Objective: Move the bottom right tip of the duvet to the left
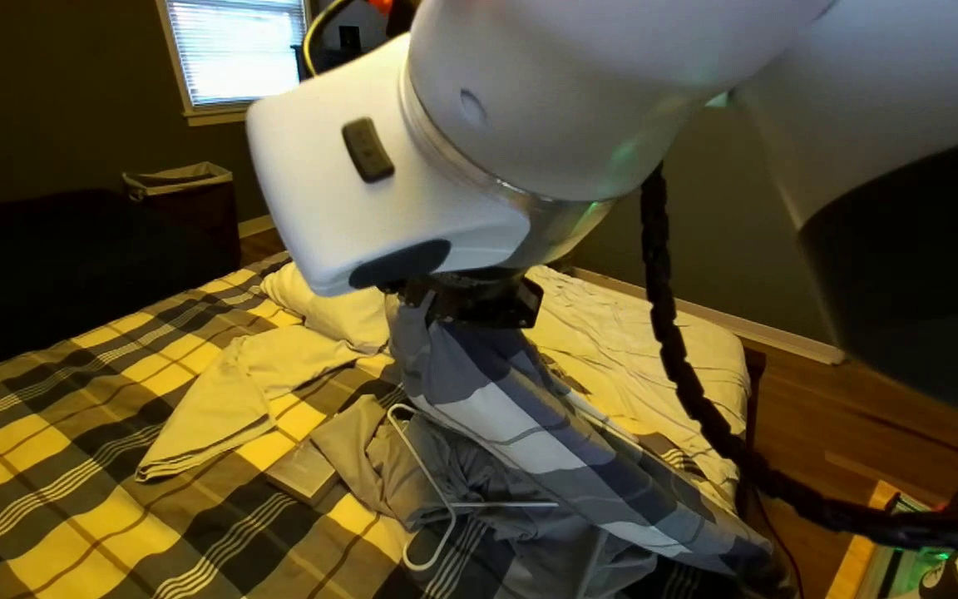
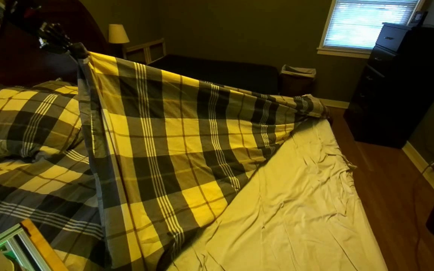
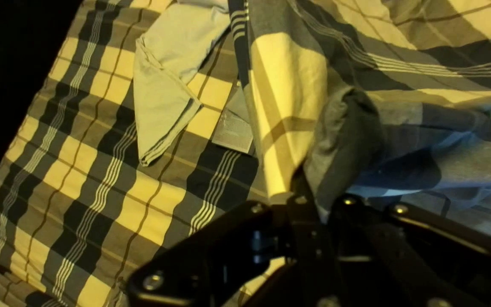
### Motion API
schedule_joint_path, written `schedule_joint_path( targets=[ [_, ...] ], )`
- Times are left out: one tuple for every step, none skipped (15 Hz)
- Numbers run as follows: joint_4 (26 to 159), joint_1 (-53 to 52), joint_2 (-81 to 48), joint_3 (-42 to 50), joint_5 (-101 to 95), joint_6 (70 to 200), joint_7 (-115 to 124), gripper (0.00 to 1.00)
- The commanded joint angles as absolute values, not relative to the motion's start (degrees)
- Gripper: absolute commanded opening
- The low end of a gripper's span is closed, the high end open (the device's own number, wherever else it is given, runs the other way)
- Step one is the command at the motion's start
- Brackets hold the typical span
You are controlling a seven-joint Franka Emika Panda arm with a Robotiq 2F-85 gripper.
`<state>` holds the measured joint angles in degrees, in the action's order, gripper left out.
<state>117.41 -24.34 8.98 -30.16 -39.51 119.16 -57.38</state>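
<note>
Okay, we have the claw (image 3: 323, 202) pinched on the raised corner (image 3: 335, 170) of the duvet (image 2: 183, 131), draping down to the pale sheet (image 2: 285, 203); likely carry step, so next we need leftward travel, then release.

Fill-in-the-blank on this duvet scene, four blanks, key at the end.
Of the duvet and the hanger, the gripper holds the ____.
In the wrist view, the pale cloth lies to the ____ of the duvet's held tip.
The hanger's colour is ____.
Of the lamp and the window, the one in both exterior views is the ____.
Missing words: duvet; left; white; window.
</note>
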Motion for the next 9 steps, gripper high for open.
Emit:
schedule_joint_path(
  targets=[
    [110.17, -27.66, 8.29, -33.51, -45.45, 111.44, -54.06, 0.02],
    [109.22, -27.24, 7.34, -33.73, -48.95, 109.56, -53.47, 0.02],
    [108.41, -26.68, 6.08, -33.67, -52.62, 107.92, -52.51, 0.02],
    [107.85, -26.43, 5.03, -33.28, -54.93, 107.39, -52.19, 0.02],
    [107.68, -25.93, 3.84, -32.70, -58.26, 107.09, -51.01, 0.02],
    [107.56, -25.75, 3.01, -32.20, -60.92, 106.76, -50.21, 0.02],
    [107.81, -25.54, 2.29, -31.41, -62.91, 106.99, -49.42, 0.02],
    [108.11, -25.34, 1.52, -30.51, -64.32, 108.45, -49.09, 0.02],
    [108.28, -25.24, 0.58, -29.74, -66.51, 108.96, -48.31, 0.02]
  ],
)
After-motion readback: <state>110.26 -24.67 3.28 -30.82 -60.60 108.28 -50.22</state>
